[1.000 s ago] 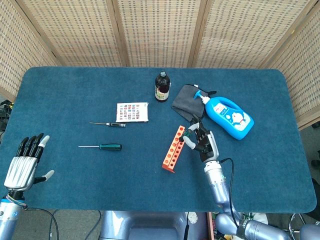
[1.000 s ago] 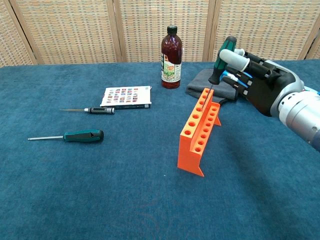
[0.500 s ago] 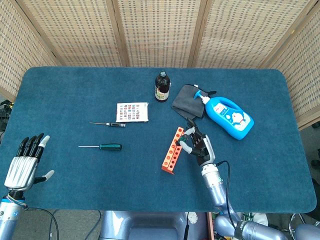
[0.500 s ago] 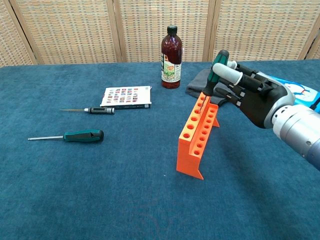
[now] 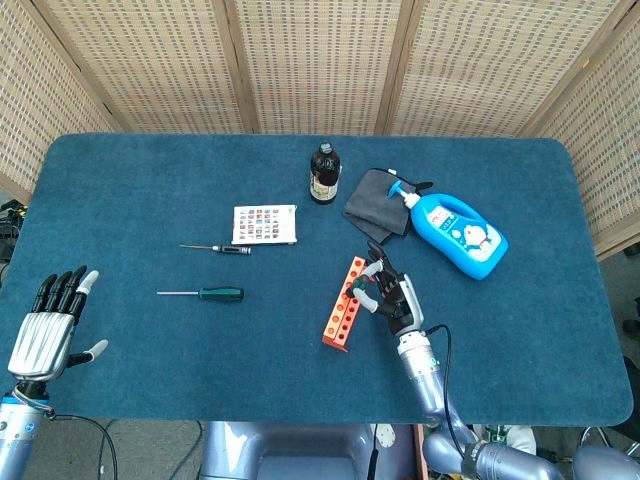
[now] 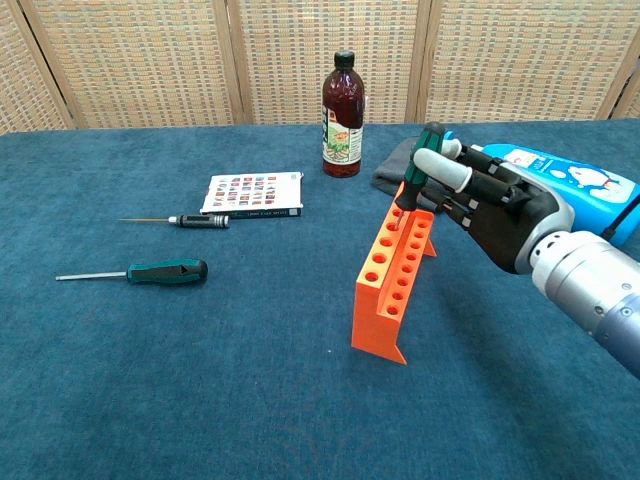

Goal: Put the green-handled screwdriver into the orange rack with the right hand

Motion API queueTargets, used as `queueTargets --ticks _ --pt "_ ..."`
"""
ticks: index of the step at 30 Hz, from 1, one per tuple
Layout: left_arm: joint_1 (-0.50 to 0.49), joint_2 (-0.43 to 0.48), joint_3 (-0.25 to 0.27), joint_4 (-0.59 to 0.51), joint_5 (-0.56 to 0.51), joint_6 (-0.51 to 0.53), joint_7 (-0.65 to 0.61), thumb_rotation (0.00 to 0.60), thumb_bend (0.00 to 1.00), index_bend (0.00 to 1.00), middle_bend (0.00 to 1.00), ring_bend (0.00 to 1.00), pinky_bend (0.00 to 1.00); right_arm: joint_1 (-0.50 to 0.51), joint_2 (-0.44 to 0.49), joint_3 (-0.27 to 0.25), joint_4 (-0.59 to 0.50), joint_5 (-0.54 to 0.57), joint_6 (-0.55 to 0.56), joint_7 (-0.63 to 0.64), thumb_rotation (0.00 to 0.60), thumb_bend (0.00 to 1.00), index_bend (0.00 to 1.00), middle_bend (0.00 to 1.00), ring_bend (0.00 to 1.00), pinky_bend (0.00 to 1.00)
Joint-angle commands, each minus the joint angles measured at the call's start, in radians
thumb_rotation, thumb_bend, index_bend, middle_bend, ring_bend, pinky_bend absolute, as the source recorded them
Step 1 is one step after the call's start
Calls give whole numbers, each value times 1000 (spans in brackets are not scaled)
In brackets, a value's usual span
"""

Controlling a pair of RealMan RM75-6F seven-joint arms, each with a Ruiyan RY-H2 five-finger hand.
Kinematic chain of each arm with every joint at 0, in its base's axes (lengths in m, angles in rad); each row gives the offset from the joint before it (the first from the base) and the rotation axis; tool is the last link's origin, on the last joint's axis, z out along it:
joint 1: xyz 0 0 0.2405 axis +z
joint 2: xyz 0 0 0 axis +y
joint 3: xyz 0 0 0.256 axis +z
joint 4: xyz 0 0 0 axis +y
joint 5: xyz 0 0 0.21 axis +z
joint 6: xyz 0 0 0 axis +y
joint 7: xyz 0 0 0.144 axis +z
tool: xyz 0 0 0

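One green-handled screwdriver (image 6: 420,170) stands tilted with its tip in a far hole of the orange plastic rack (image 6: 392,270), grasped by the right hand (image 6: 478,205). The left hand (image 5: 48,325) hovers empty, fingers apart, at the table's near-left edge.

Robot test bench, blue felt table (image 5: 150,180), wicker screen panels (image 5: 310,60) behind, staged tools

Right hand (image 6: 490,205) hides most of the green-handled screwdriver (image 6: 421,165); its tip unseen
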Motion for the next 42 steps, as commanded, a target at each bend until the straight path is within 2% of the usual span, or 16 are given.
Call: queueTargets --ticks 1,7,13,18,23,26,35,42 --pt "0 0 0 0 1 1 0 600 0 0 0 0 0 1 5 -4 0 -9 6 8 600 212 653 59 0 0" --pt "0 0 0 0 -1 -1 0 600 0 0 0 0 0 0 6 -12 4 -14 15 14 600 212 651 59 0 0" --pt "0 1 -2 1 -5 -1 -3 600 0 0 0 0 0 2 6 -21 7 -21 20 20 600 211 594 49 0 0" --pt "0 2 -2 2 -5 -1 -5 600 0 0 0 0 0 4 9 -30 9 -33 25 26 600 210 472 2 0 0" --pt "0 2 -3 2 -5 2 -6 600 0 0 0 0 0 5 13 -35 11 -38 30 24 600 210 441 0 0 0" --pt "0 3 -3 2 -5 2 -6 600 0 0 0 0 0 6 12 -38 12 -38 32 22 600 210 383 0 0 0" --pt "0 2 -4 2 -6 2 -7 600 0 0 0 0 0 -1 30 -40 -6 -32 35 46 600 209 371 0 0 0" --pt "-1 1 -3 1 -4 2 -4 600 0 0 0 0 0 -21 92 -38 -80 -27 47 18 600 209 371 0 0 0"
